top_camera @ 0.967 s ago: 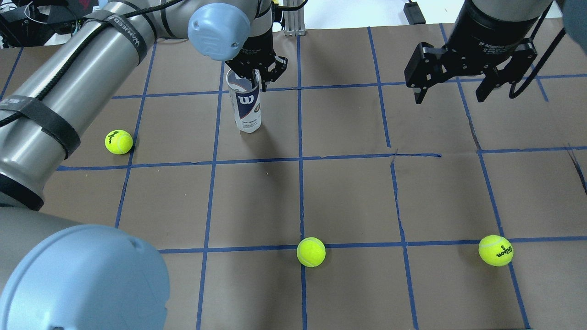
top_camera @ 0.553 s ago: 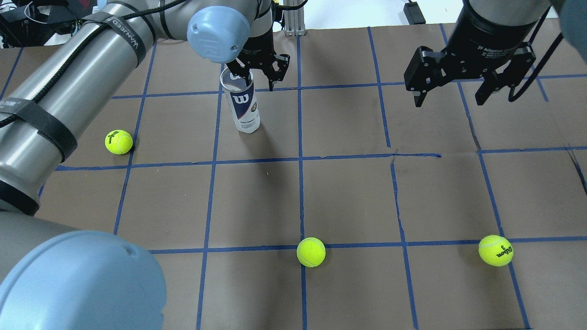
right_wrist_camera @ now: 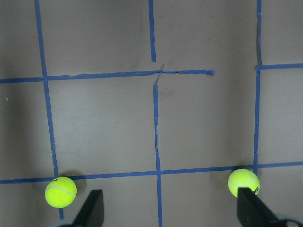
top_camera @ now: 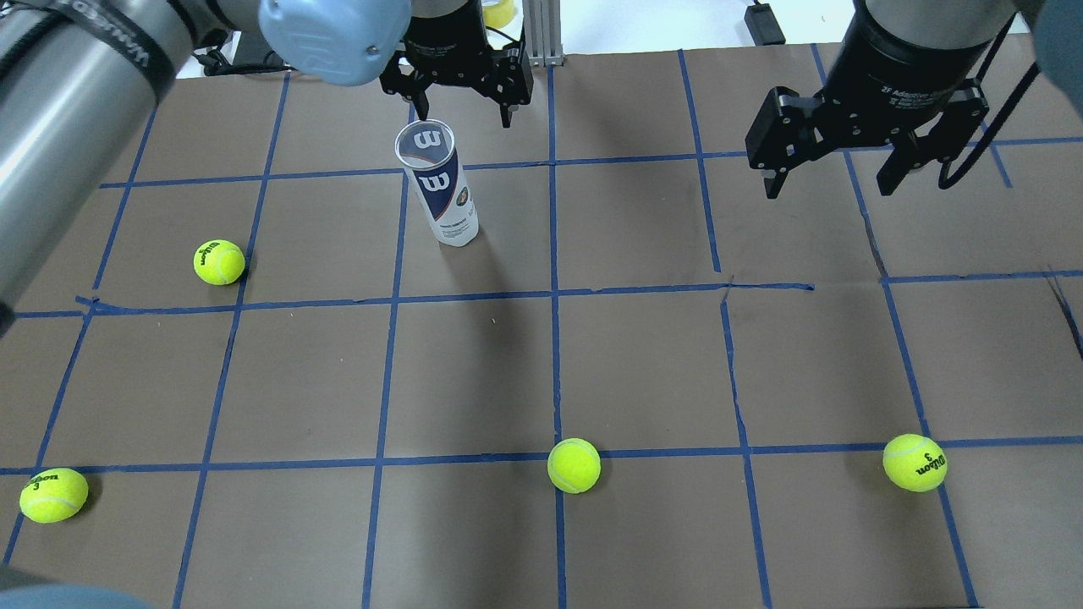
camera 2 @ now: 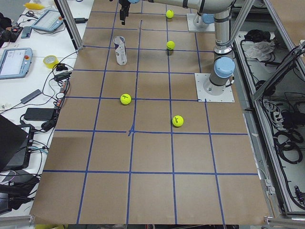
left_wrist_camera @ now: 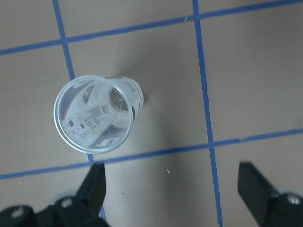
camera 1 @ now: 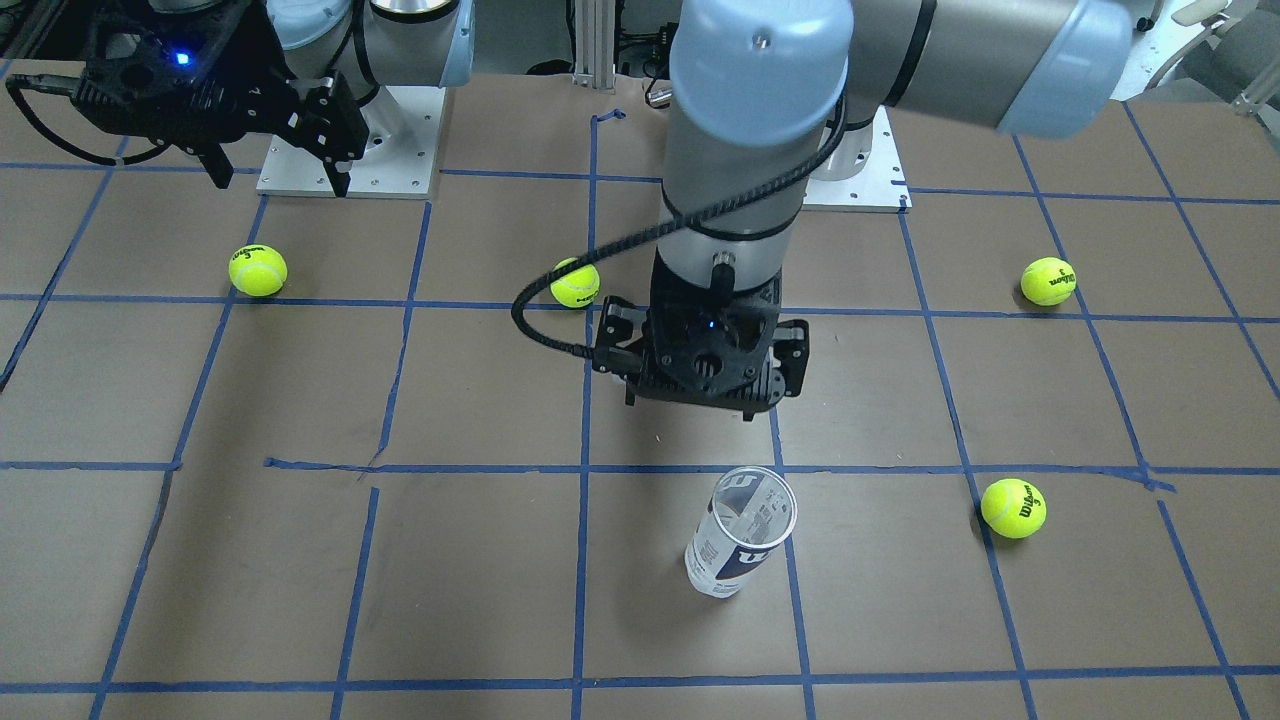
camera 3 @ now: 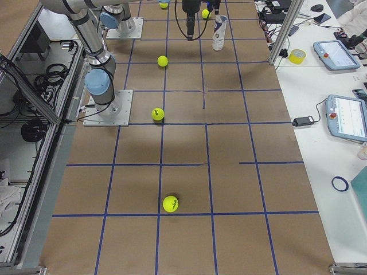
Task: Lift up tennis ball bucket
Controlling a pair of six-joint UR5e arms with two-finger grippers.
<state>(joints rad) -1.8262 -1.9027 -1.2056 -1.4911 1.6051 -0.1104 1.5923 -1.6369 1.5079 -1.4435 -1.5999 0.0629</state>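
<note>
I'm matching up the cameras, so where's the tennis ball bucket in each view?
Front-facing: tennis ball bucket, lower centre.
Overhead: upper left-centre.
Exterior left: top left.
Exterior right: top, right of centre.
Left wrist: left-centre, seen from above.
Right wrist: not in it.
Shared landmark: the open left gripper close by.

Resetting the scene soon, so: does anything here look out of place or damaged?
The tennis ball can stands upright but empty and lidless, while four tennis balls lie scattered loose around it. The brown paper cover looks torn near mid-table, where the blue tape lines break.
</note>
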